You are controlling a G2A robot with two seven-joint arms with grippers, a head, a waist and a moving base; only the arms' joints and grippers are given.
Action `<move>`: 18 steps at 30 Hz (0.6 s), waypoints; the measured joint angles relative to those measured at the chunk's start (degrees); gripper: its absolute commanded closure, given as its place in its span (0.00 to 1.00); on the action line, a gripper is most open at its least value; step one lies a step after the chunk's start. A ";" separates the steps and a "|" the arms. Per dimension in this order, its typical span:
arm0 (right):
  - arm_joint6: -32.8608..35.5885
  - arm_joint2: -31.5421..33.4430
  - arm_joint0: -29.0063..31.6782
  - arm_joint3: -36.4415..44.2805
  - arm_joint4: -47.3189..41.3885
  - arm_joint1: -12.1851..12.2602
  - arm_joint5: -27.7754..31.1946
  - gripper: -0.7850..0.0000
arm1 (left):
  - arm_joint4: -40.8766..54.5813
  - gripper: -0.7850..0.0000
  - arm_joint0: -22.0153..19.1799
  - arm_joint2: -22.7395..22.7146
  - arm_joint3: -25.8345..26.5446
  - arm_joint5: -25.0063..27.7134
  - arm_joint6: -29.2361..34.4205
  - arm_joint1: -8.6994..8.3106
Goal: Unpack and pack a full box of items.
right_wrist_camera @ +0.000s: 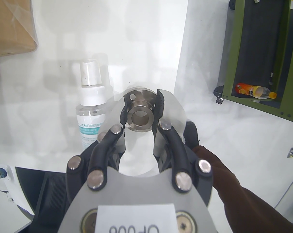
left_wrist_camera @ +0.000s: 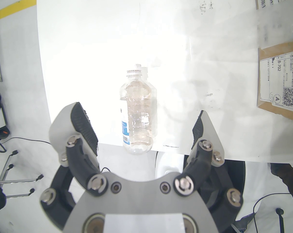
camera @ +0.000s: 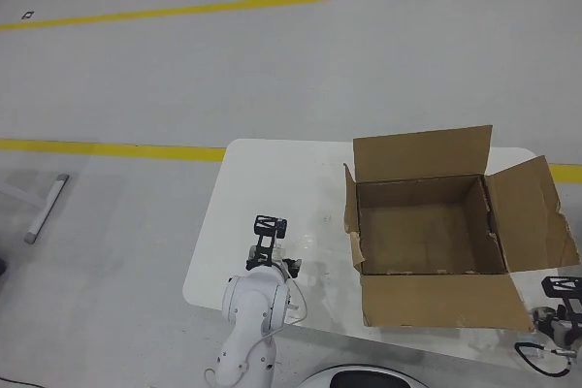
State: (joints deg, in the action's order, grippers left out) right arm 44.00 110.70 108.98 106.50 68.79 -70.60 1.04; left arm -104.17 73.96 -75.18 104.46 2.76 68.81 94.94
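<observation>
An open cardboard box (camera: 422, 155) stands on the right half of the white table (camera: 272, 175); its inside looks bare. A clear plastic bottle (left_wrist_camera: 138, 120) lies on the table's front edge, its base hanging slightly over. My left gripper (left_wrist_camera: 141, 117) hovers above it, open, one finger on either side and not touching. Near the table's front right corner, my right gripper (right_wrist_camera: 140, 112) is shut on a metal flanged bushing (right_wrist_camera: 139, 118). Beside that gripper a spray bottle (right_wrist_camera: 90, 105) with a clear cap lies on its side on the table.
The box's labelled side (left_wrist_camera: 280, 78) lies to one side of the left gripper, and its corner (right_wrist_camera: 10, 15) is beyond the spray bottle. A green cart (right_wrist_camera: 258, 37) holding an orange bottle (right_wrist_camera: 255, 90) stands on the floor. A brown sleeve (right_wrist_camera: 224, 183) is just under the right gripper.
</observation>
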 measured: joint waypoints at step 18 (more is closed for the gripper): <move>0.42 2.78 0.17 2.51 -4.17 0.02 -0.53 1.00 | 0.00 0.00 0.00 0.00 0.00 0.00 0.00 0.00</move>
State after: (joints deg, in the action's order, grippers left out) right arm 44.42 113.49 109.15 109.01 64.62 -70.58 0.51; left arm -104.17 73.96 -75.18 104.46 2.76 68.81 94.94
